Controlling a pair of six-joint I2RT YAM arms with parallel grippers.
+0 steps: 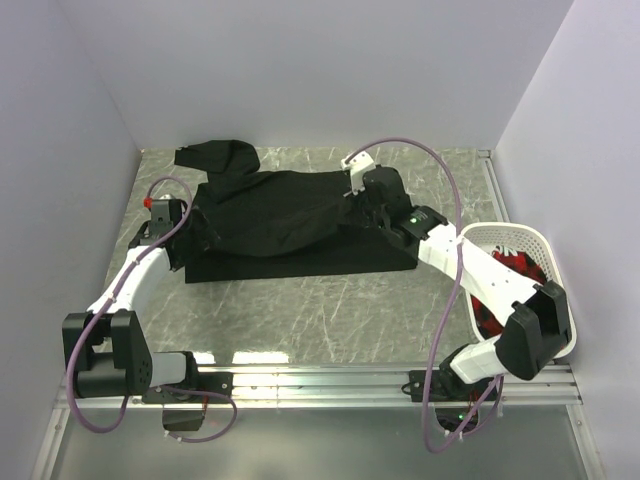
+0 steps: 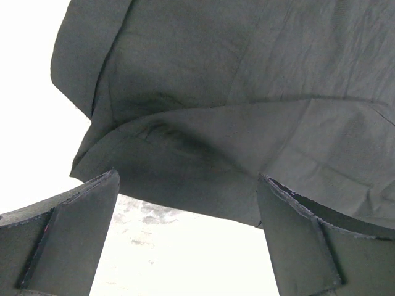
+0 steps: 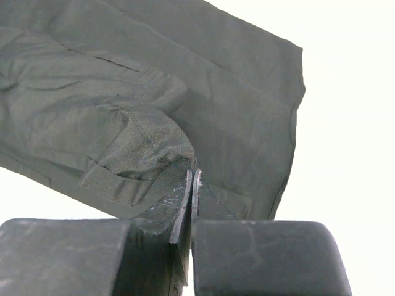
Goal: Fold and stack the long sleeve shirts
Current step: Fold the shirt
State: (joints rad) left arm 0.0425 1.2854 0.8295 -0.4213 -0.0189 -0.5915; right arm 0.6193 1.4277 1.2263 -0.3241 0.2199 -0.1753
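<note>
Open tabletop (image 1: 330, 310) is stretching across the near half. Beyond it, the left gripper (image 2: 188, 185) is hanging with jaws spread wide, holding nothing, at the left edge of the black shirt (image 1: 280, 215) — the right gripper (image 3: 191, 176) is pinching cloth at its right edge. A sleeve (image 1: 220, 157) is bunching toward the far-left corner.

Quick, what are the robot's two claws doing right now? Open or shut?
Left gripper: open, holding nothing.
Right gripper: shut, pinching the black shirt.

A white slotted basket (image 1: 505, 231) stands on the marbled grey table (image 1: 330, 310), far right.
</note>
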